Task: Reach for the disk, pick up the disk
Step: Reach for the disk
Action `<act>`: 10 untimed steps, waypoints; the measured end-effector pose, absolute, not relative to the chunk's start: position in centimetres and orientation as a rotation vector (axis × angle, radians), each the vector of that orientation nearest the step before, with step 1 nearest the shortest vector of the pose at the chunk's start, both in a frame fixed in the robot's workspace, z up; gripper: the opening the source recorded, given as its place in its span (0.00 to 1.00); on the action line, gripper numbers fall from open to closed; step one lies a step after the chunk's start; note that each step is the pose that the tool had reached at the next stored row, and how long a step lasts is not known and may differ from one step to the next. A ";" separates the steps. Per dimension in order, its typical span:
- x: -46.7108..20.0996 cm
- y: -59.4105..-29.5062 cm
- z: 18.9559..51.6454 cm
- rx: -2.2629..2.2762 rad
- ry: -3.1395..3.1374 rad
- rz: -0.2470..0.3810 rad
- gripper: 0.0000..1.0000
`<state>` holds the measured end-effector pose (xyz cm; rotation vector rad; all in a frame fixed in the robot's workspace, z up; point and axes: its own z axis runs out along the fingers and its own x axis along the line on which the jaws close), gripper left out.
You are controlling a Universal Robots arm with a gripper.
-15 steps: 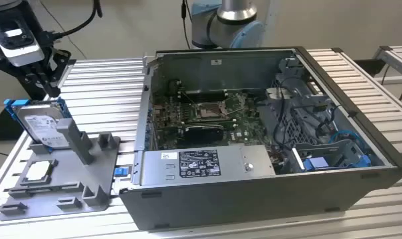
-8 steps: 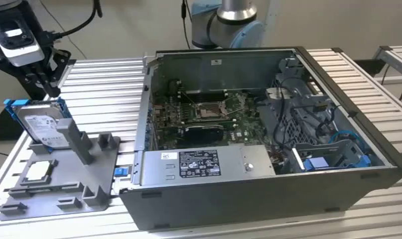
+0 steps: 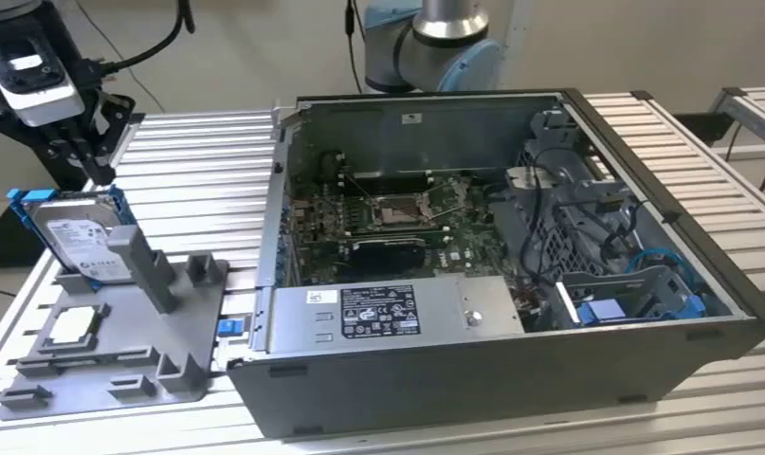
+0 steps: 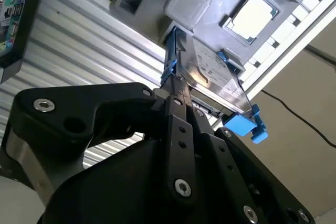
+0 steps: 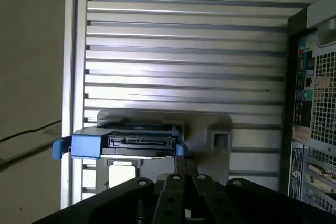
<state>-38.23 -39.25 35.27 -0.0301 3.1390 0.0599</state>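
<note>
Gripper hanging tip-down at the upper left of the exterior view

The arm's grey-and-blue base joint stands at top centre of the exterior view. The black gripper hangs below a white-and-black wrist at the upper left. In both wrist views its black linkage bars converge toward the tip.
</note>
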 end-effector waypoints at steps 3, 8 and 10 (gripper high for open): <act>-38.2 -38.7 35.3 -0.030 3.139 0.060 0.00; -39.3 -38.1 35.3 -0.030 3.139 0.060 0.00; -40.0 -38.1 35.3 -0.033 3.139 0.060 0.00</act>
